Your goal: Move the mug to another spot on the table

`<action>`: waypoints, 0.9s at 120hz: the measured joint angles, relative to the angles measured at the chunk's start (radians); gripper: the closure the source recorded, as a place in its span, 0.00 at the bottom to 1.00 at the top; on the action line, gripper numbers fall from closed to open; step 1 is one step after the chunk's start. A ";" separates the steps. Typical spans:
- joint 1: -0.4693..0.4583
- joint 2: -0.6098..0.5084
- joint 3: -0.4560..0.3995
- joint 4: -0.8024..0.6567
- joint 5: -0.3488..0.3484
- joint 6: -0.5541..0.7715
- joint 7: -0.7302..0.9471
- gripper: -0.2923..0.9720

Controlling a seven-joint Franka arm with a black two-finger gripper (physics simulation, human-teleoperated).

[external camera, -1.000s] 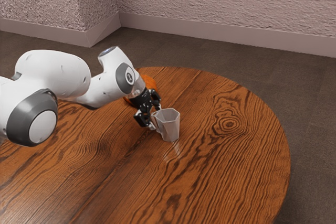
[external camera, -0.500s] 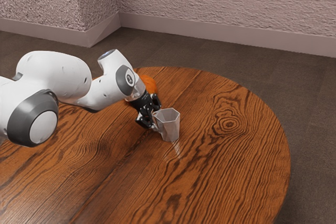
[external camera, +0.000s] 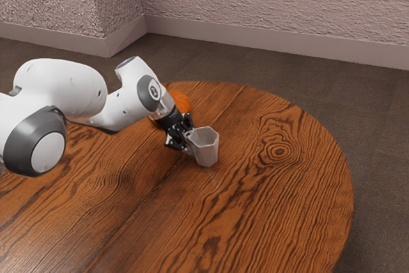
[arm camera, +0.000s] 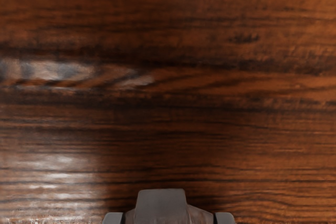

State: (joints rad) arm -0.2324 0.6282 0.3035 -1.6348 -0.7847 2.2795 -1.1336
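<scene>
A grey faceted mug point(external camera: 204, 146) stands upright near the middle of the round wooden table point(external camera: 275, 177). My black gripper point(external camera: 183, 139) comes at it from the exterior view's left and is shut on the mug's handle side. The mug looks slightly raised off the wood. In the wrist view a grey part of the mug point(arm camera: 161, 206) shows just under the hand, with the wooden table point(arm camera: 168, 77) beyond it.
An orange object point(external camera: 183, 101) lies on the table just behind my forearm, mostly hidden by it. The table's edge curves round at the exterior view's right, with dark floor point(external camera: 377, 126) beyond. Bare wood stretches to the right and front of the mug.
My hand and the mug have shifted slightly upward and toward the back of the table. The grip on the mug is unchanged.
</scene>
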 joint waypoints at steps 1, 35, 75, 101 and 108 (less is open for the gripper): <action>0.001 -0.001 0.000 -0.001 -0.001 -0.002 0.000 0.68; 0.079 -0.096 0.001 -0.129 -0.001 -0.049 0.008 0.68; 0.143 -0.149 0.002 -0.204 0.014 -0.073 0.030 0.69; 0.148 -0.124 0.002 -0.205 0.013 -0.079 0.042 0.69; 0.148 -0.123 0.002 -0.205 0.012 -0.079 0.045 0.67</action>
State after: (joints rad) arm -0.0845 0.5051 0.3052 -1.8397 -0.7728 2.2008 -1.0884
